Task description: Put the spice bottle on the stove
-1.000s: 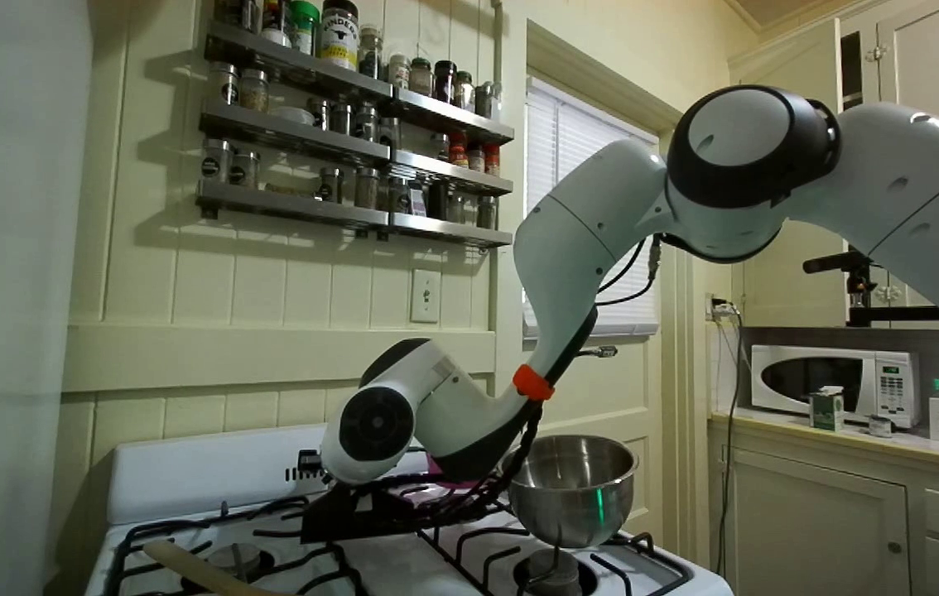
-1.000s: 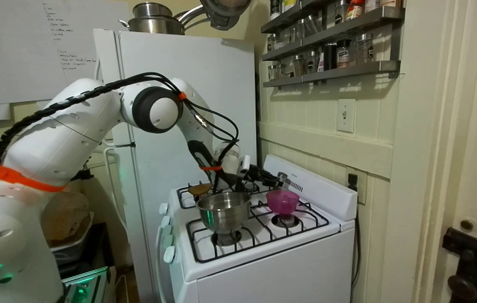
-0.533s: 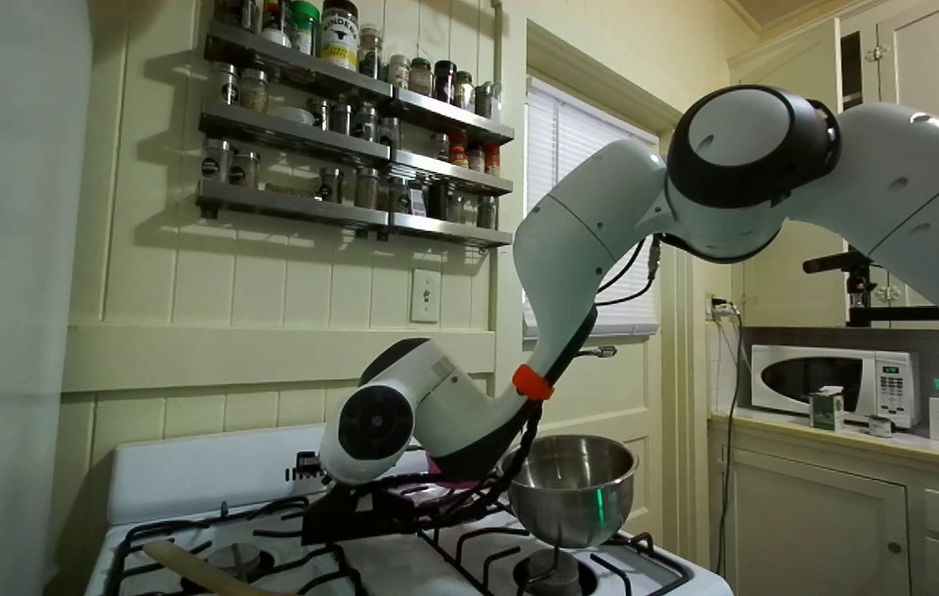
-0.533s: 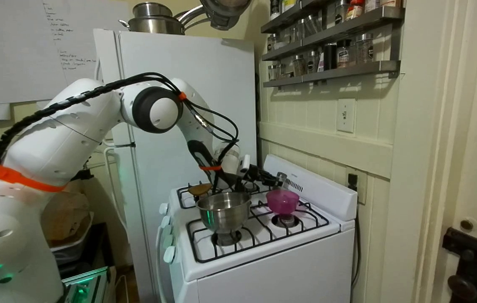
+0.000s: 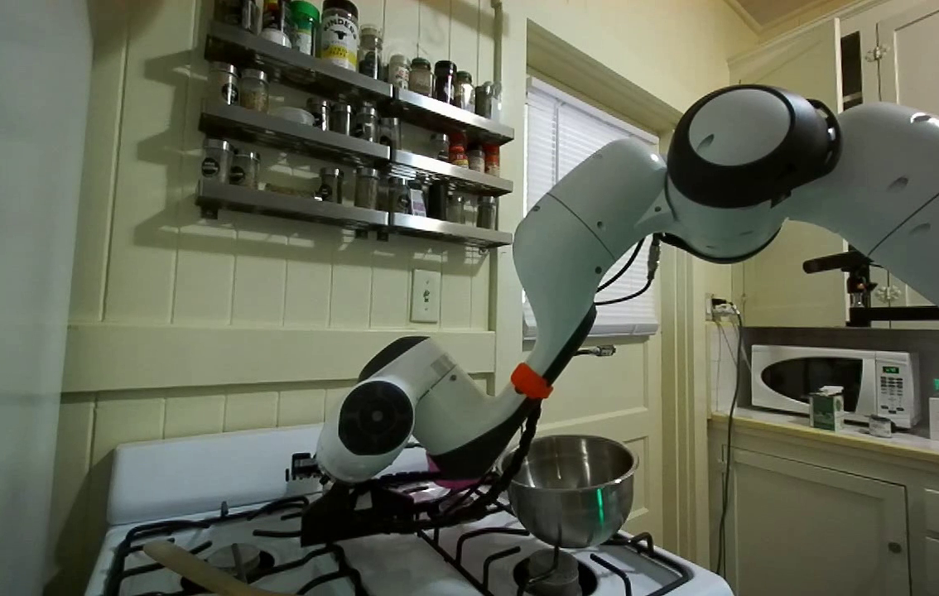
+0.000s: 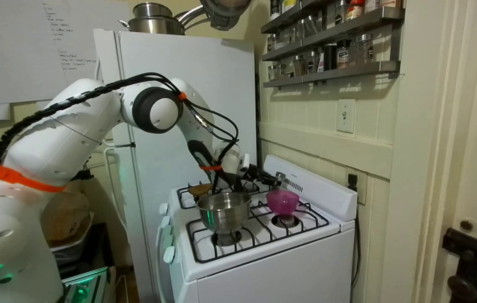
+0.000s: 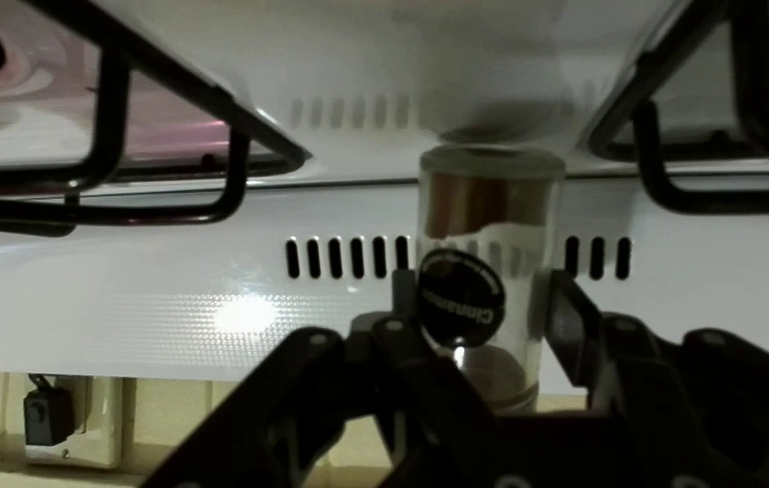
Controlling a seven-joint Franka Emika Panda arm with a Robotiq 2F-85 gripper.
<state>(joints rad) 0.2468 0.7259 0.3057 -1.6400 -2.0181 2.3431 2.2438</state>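
The stove (image 6: 272,269) is our goal, its grates (image 7: 120,213) and back panel (image 7: 174,271) unchanged over the last second. The arm (image 6: 160,110) reaches across it and is all but still in both exterior views. The steel bowl (image 6: 226,219) stays put, as does the pink bowl (image 6: 282,204), at three o'clock from it in an exterior view.

The pincer (image 7: 481,295) keeps its grip on the bottle (image 7: 493,234), fingers (image 7: 571,324) pressed to it at nine and three o'clock in the wrist view. We take this stillness for a last pause, not a release: the placing looks close, but the letting go is not yet done. The bottle is at the back of the stove, just in front of the back panel and, in an exterior view, at twelve o'clock from the pink bowl. In the upside-down wrist view its base points to twelve, between the grates; whether it touches the stove we cannot tell.

It is a clear, straight-sided cylinder, roughly upright. Reddish-brown spice (image 7: 469,200) lies at the base end. A round black label (image 7: 462,298) sits toward seven o'clock, its upside-down lettering appearing to read Cinnamon.
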